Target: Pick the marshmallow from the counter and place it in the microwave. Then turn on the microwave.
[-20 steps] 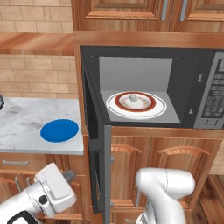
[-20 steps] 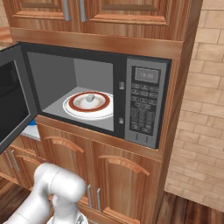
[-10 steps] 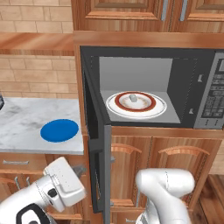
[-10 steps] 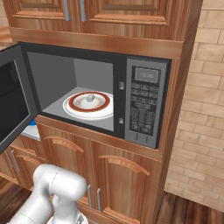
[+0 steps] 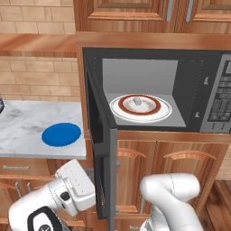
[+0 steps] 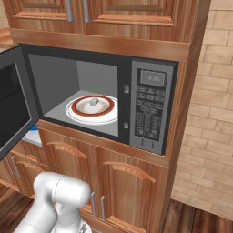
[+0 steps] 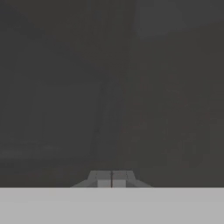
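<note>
The marshmallow (image 5: 136, 100) (image 6: 93, 101) is a small white stub resting on the white red-rimmed plate (image 5: 162, 113) (image 6: 73, 111) inside the microwave (image 5: 212, 90) (image 6: 150, 109). The microwave's door (image 5: 101, 149) (image 6: 11, 104) stands swung open to the left. My hand (image 5: 76, 180) is low, on the outer side of that door and close to it. In the hand view my gripper (image 7: 112, 179) is shut with nothing between its tips, facing a dark flat surface right in front. The marble counter (image 5: 27, 126) lies left of the microwave.
A round blue plate (image 5: 62, 134) lies on the counter near the open door. Brown wooden cabinets (image 6: 132, 191) sit below the microwave, with more above. A brick wall (image 6: 214, 113) stands to the right.
My hand has moved right and slightly up, closer to the outer face of the open door. The marshmallow and plate have stayed put, but the door has swung slightly toward closed.
</note>
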